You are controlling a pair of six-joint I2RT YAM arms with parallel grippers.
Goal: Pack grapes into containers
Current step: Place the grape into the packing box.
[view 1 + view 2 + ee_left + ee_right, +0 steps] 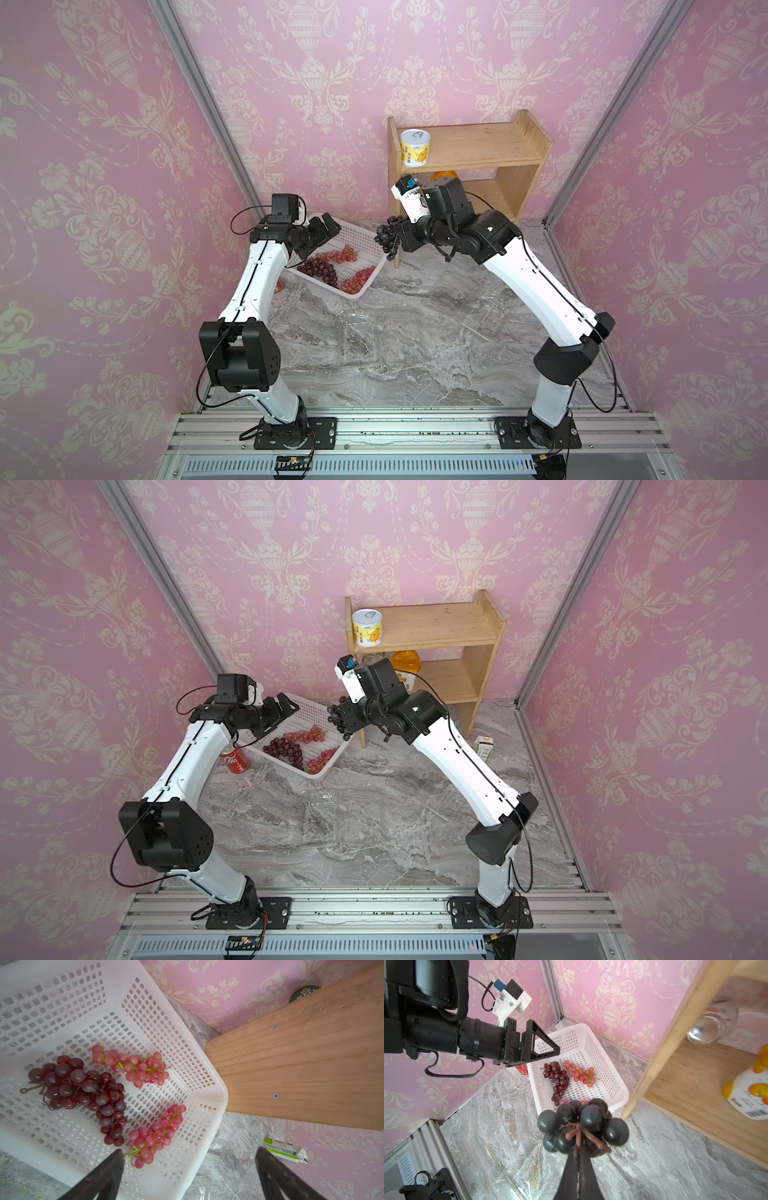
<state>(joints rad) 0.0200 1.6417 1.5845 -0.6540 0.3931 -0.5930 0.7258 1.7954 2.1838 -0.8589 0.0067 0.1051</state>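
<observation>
Right gripper (pixel 578 1148) clamped on stem of black grape bunch (pixel 591 1119), in air beside basket (pixel 222 1095). Left gripper (pixel 189 1150) jaws apart above basket; dark red bunch (pixel 83 1086), pink bunches (pixel 135 1068) inside. Clear containers (pixel 517 1165) on table (pixel 654 1157), edges hardly visible.

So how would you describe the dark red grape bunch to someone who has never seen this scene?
Find the wooden shelf at the back wall; beside it on the marble table sits a white perforated basket holding three bunches of grapes. The one meant is the dark red-purple bunch, the largest, with a brown stem; the two light pink bunches next to it have green stems.
</observation>
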